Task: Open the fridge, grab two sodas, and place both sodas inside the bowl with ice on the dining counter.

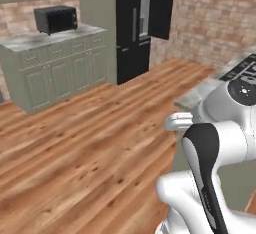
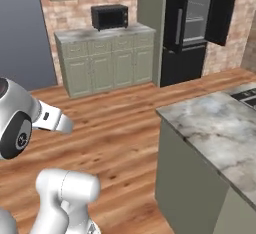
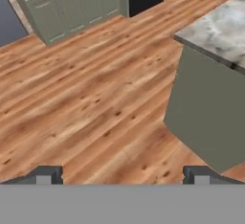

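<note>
Across the wooden floor (image 2: 115, 123), against the brick wall, the fridge (image 2: 192, 25) stands tall and black, one upper door swung open on pale grey shelves; its top is cut off. What the shelves hold is too small to tell. The gripper (image 3: 122, 175) spreads wide, holding nothing.

A home kitchen: sage cabinets (image 2: 107, 63), a microwave (image 2: 109, 17), black fridge (image 2: 192, 25), marble counter with stovetop (image 2: 225, 128).
</note>
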